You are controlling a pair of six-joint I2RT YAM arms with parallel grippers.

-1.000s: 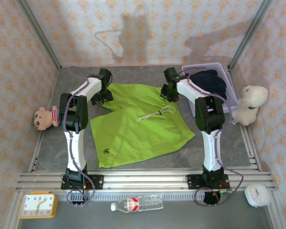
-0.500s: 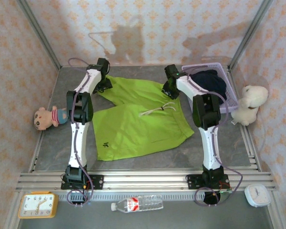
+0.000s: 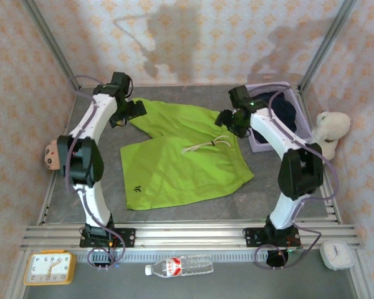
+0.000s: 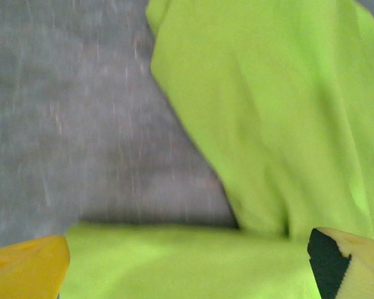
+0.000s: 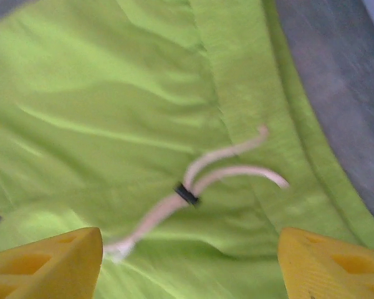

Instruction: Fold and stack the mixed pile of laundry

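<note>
Lime-green garment lies flat; left gripper and right gripper hover apart, empty (toward the table's far edge). We should pinch its far hem and fold.

We find a robotics test booth dressed as a home: floral wallpaper panels between aluminium posts, a grey tabletop, and robot arm bases bolted to a slotted rail. Household props surround it: an alarm clock, a water bottle and a lavender basket.
</note>
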